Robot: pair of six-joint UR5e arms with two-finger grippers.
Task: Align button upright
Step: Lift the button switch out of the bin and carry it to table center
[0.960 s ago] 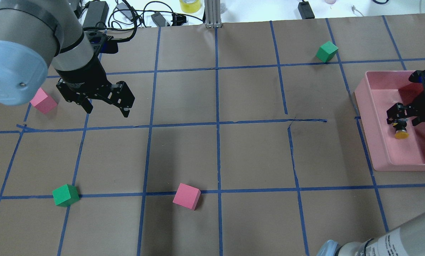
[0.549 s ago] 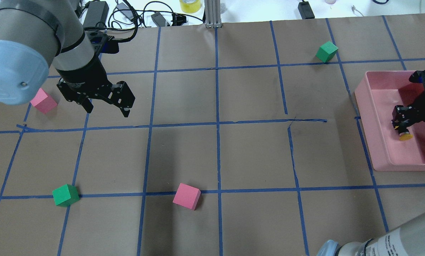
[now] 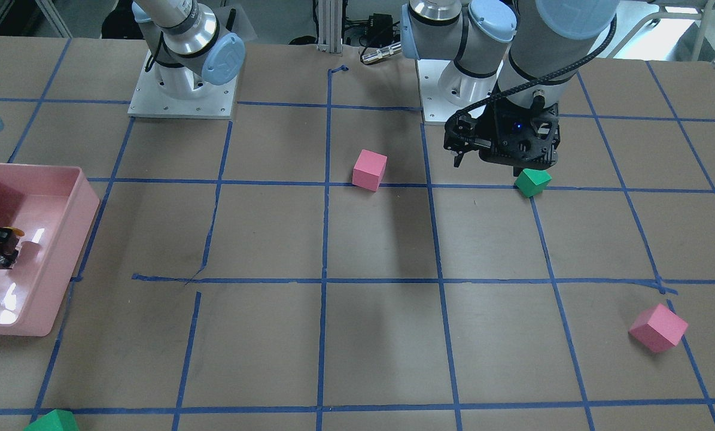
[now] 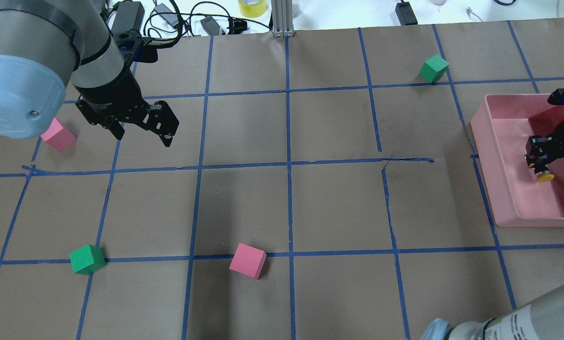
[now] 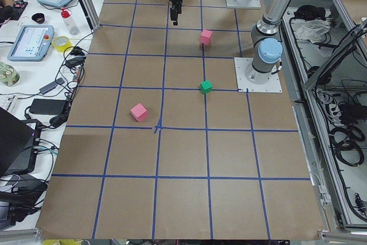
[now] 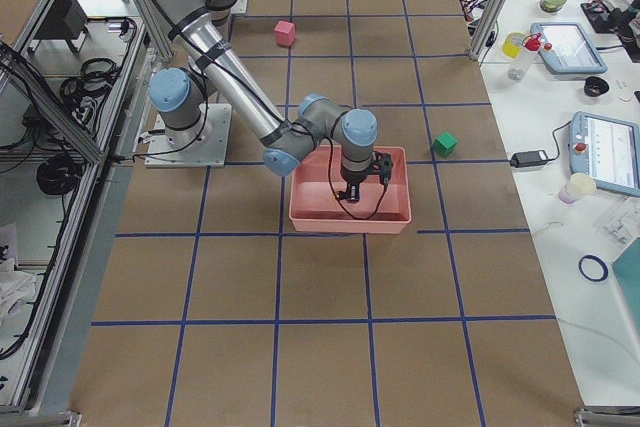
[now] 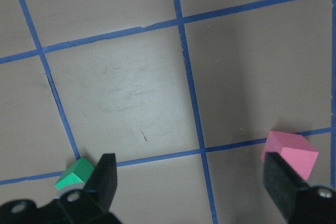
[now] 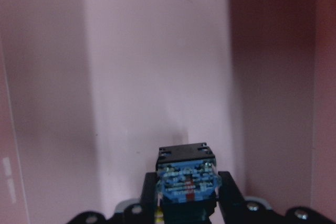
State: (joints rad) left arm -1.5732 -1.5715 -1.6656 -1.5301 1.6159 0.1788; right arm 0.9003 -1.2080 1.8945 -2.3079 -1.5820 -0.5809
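A: overhead first; where's the button?
B: button [image 4: 543, 175] sits at the right edge, mid-height, inside the pink bin [image 4: 492, 170]; right gripper [image 4: 541, 165] is clamped on its black body; yellow cap sticks out toward frame bottom, so the axis looks tilted; contact with the bin floor: can't tell.
A: left arm?
B: left gripper [image 4: 143, 138] upper left over the table [image 4: 329, 208], jaws spread wide; left pink cube [image 4: 58, 134] just beside it in frame; lower green cube [image 4: 87, 259] and centre pink cube [image 4: 248, 260] on the bottom tape line; upper green cube [image 4: 434, 68] upper right, above the bin.
A: front-facing?
B: mirrored; bin at the left edge, button in it, cap edge-on at the upper right of the body; right gripper mostly cut off by the frame edge; left gripper upper right, just above the lower green cube in frame.
A: side views?
B: exterior left: near arm's gripper hangs at top centre; bin at the top edge is too small to read; exterior right: near arm reaches down into the bin at frame centre; jaws too small to judge there.
A: wrists?
B: left wrist: fingertips [image 7: 106, 179] in the two bottom corners, wide gap, taped table between; lower green cube partly behind the left one, centre pink cube just above the right one; right wrist: pink bin surface fills the frame; button's blue-grey base faces the lens at bottom centre, pinched between both fingers [image 8: 230, 190].
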